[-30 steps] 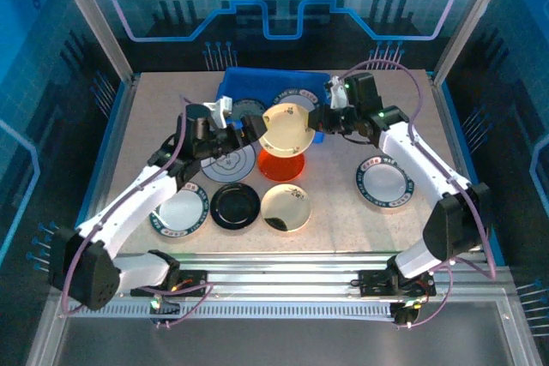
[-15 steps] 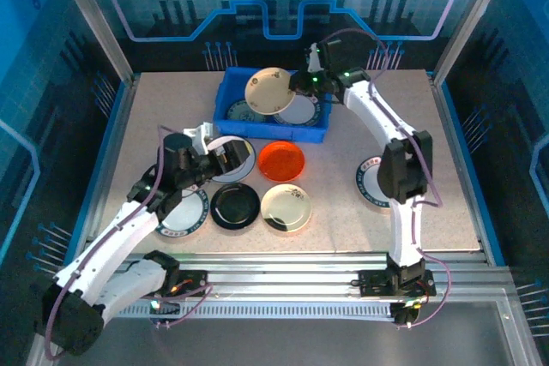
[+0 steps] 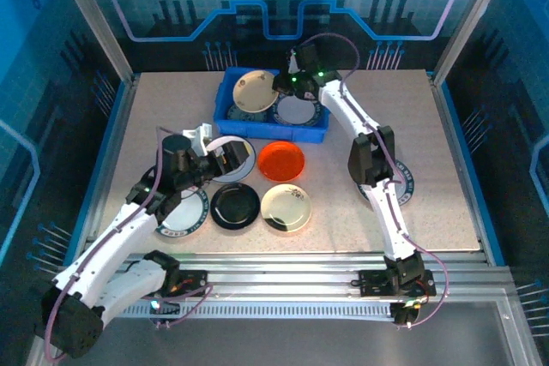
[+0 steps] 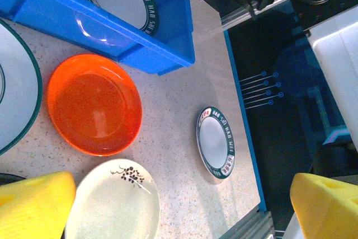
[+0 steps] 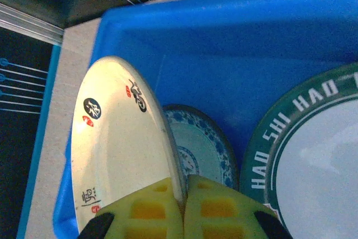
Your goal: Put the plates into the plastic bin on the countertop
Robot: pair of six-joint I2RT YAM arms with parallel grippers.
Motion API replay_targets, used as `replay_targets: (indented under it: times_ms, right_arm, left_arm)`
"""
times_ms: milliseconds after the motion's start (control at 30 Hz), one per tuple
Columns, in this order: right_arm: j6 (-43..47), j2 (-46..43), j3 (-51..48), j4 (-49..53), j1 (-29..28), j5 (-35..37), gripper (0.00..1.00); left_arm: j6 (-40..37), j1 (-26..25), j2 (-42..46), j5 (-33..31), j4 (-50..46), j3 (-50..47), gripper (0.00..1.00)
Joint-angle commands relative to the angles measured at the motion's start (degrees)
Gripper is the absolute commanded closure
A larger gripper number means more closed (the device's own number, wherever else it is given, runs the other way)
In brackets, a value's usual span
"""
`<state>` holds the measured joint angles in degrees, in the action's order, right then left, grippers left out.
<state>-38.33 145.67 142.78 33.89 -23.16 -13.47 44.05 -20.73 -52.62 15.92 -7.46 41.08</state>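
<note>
Cream round plate (image 5: 117,149) with small dark and red marks was up on its edge over the left end of the shallow bright blue plastic bin (image 5: 224,43), the right gripper (image 5: 183,197) pinching only its rim between yellow pads pressed tight. That thin hold was the worry. The plate could slide out of the pads, and let go at that steep tilt it would likely land rim-first on the blue-patterned dish (image 5: 196,149) beneath, chipping it. It might also end up leaning against the bin wall instead of lying flat, and the left wall was near enough that it could tip outward onto the beige speckled countertop (image 3: 154,117). Inside the bin lay that patterned dish, and beside it to the right a white plate with a lettered green rim (image 5: 313,166). Out on the counter the left gripper (image 3: 221,152) hovered with fingers spread wide and empty over a grey-white plate (image 3: 243,150), with an orange-red plate (image 3: 282,160) just beside it.
</note>
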Motion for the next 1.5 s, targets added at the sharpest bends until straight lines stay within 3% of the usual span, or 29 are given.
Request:
replay_targets:
  times_ms: [0, 767, 833, 900, 1000, 1167, 1467]
  right_arm:
    - [-1.8, 1.7, 2.6, -0.8, -0.6, 1.5, 1.00]
    - [-1.8, 9.2, 5.4, -4.4, -3.0, 2.8, 0.99]
    - [-1.3, 9.2, 5.3, -4.2, -3.2, 3.1, 0.94]
    - [-1.1, 9.3, 5.4, -4.1, -3.3, 3.3, 0.81]
    - [-0.9, 9.5, 6.1, -3.8, -3.5, 3.3, 0.69]
    - [-0.3, 9.2, 6.9, -2.7, -3.5, 4.0, 0.60]
    - [0.9, 8.5, 7.5, -1.6, -3.6, 4.1, 0.59]
  left_arm:
    - [0.8, 0.3, -0.7, 1.4, 1.8, 0.5, 0.01]
    - [1.1, 0.3, -6.4, 1.6, 2.5, 0.8, 0.01]
    - [1.3, 0.3, -6.4, 1.4, 2.7, 0.6, 0.01]
    - [1.3, 0.3, -6.4, 1.3, 2.7, 0.6, 0.01]
    - [1.1, 0.3, -6.6, 1.1, 2.6, 0.6, 0.01]
    - [1.0, 0.3, -7.0, 1.1, 2.7, 0.6, 0.01]
    - [0.3, 0.3, -8.6, 1.1, 3.0, 1.1, 0.01]
